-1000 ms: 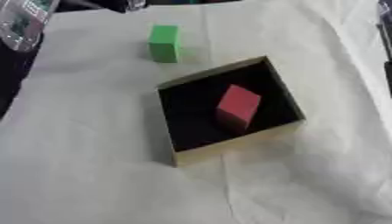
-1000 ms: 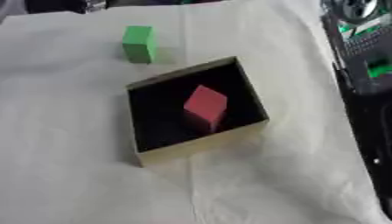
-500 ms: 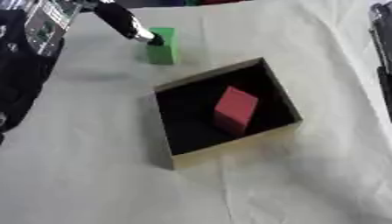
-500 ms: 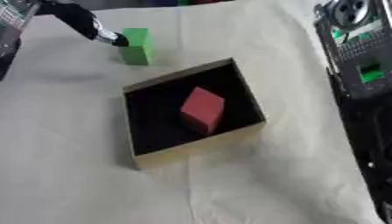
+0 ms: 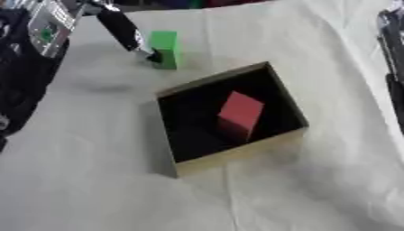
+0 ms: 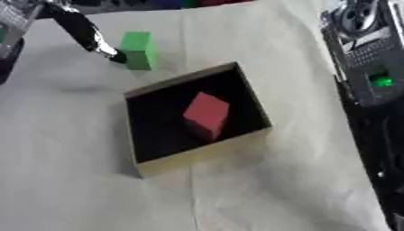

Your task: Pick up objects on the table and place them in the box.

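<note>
A green block (image 5: pixel 164 48) stands on the white cloth, just beyond the far left corner of the box (image 5: pixel 236 156). The box is shallow, with tan walls and a black inside. A red block (image 5: pixel 239 113) lies tilted inside it. My left hand (image 5: pixel 122 29) comes in from the upper left. One straight black finger slants down, and its tip meets the green block's left side near the bottom. The rest of that hand is partly out of frame. My right arm shows in both views.
My right arm (image 6: pixel 367 54), black with silver parts and a green light, runs down the right edge. The silver and black part of my left arm (image 5: pixel 47 27) fills the upper left corner. White cloth (image 5: pixel 94 180) covers the table around the box.
A second ago less of my left hand was in view. My left hand has come further in from the upper left, and its fingertip is now at the green block's left side. The camera has shifted a little.
</note>
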